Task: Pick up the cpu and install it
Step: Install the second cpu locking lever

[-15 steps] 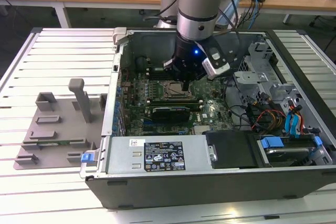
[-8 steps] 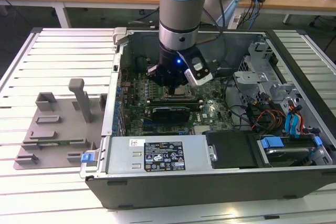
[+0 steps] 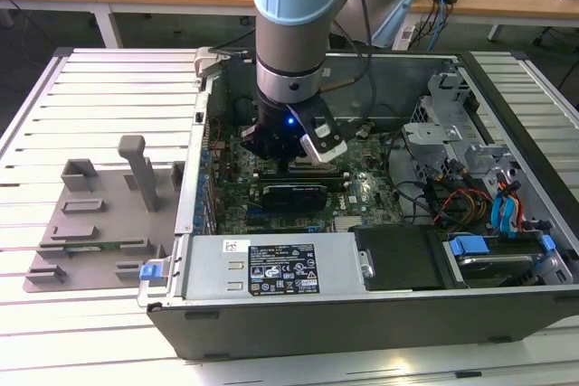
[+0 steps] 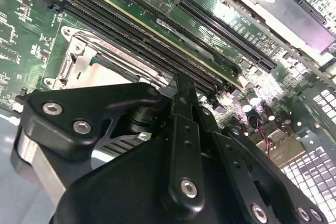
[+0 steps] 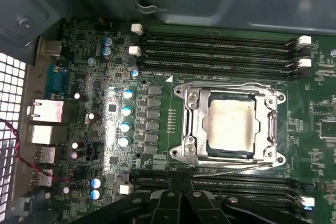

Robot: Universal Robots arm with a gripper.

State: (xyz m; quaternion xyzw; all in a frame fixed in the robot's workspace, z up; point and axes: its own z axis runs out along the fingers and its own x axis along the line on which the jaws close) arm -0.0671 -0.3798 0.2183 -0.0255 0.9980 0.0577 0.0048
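**CPU Sitting in the Socket, Arm Hanging Over the Board**

Black gripper linkage [image 5: 181,205] is filling the near edge in both wrist views, and its fingers are pressed together. Just ahead of it, the cpu [image 5: 230,123] is lying flat inside the metal-framed socket [image 5: 190,124], its pale metal top facing up and no finger touching it. One cpu, one socket, counted. Memory slots [image 5: 215,51] are running in rows beyond the socket and more are lying between socket and gripper. In the exterior view the arm is reaching down into the open computer case [image 3: 362,309], with one grey fixture plate [image 3: 99,223] sitting well off to the side of the gripper. That chip is looking light, stiff and smooth-topped, and likely delicate underneath; by my reckoning its outer edges are covered by the metal frame, offering no free hold.
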